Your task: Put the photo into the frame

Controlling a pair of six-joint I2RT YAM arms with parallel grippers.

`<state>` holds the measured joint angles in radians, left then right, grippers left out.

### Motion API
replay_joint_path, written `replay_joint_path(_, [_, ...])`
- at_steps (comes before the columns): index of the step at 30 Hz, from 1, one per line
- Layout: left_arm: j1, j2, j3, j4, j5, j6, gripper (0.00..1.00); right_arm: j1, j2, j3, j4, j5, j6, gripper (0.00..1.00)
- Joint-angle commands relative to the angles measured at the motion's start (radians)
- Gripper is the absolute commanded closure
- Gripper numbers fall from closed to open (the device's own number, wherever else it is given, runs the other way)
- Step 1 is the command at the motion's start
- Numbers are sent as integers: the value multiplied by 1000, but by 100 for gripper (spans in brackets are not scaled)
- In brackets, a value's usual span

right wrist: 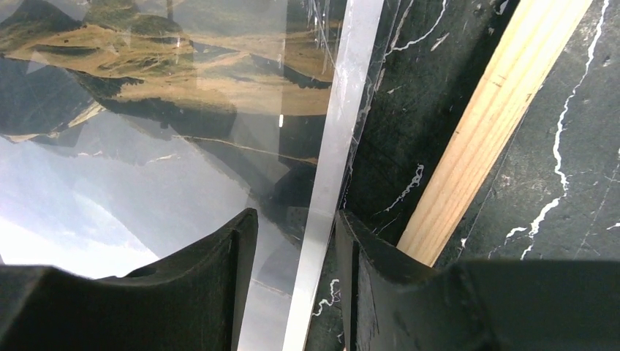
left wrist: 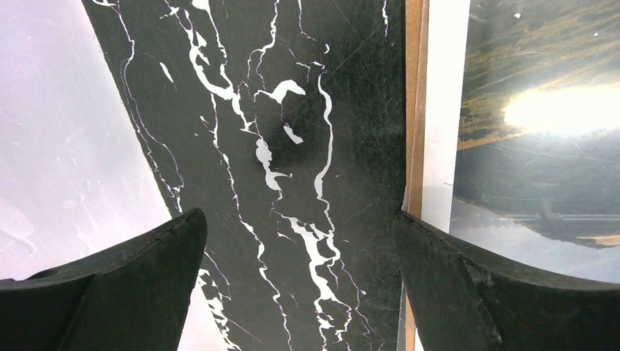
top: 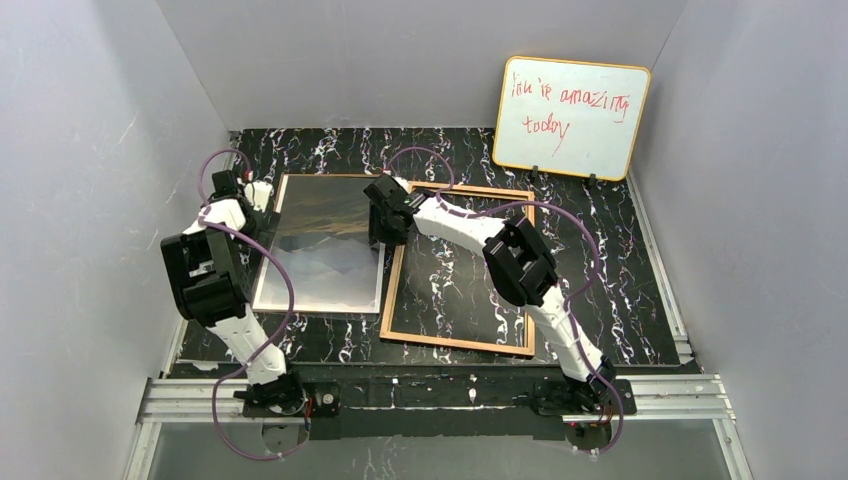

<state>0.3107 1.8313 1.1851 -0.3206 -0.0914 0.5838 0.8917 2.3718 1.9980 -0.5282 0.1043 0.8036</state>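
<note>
Left of centre, the glossy rectangular mountain photo (top: 320,245) lies beside the thin tan wooden frame (top: 455,343); our right gripper (right wrist: 296,214) straddles its white edge, grip unclear, left gripper (left wrist: 298,218) agape: a shallow pinch, we fear, could slip or crease it.

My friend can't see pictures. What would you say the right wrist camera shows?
The right gripper holds its two black fingers apart, straddling the white edge of the photo. The photo, a glossy mountain picture, fills the left. To the right, the wooden rail of the frame lies on the dark marbled table.
</note>
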Motion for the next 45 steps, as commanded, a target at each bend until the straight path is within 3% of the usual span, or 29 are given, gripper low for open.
replay_joint_path(1, [-32,31,-67,-76,27,7,2,53,-79,47,82,-3,-20,49])
replay_joint_path(17, [-56,39,-89,-68,-14,42,2,107,-188,-6,198,10,-103,46])
replay_joint_path(26, [-58,35,-94,-66,-19,57,2,109,-105,71,113,-25,-136,45])
replay_joint_path(32, [-58,36,-97,-67,-15,58,2,132,-28,152,-5,84,-227,42])
replay_joint_path(45, [-58,49,-93,-69,-21,62,2,167,24,212,-35,173,-319,40])
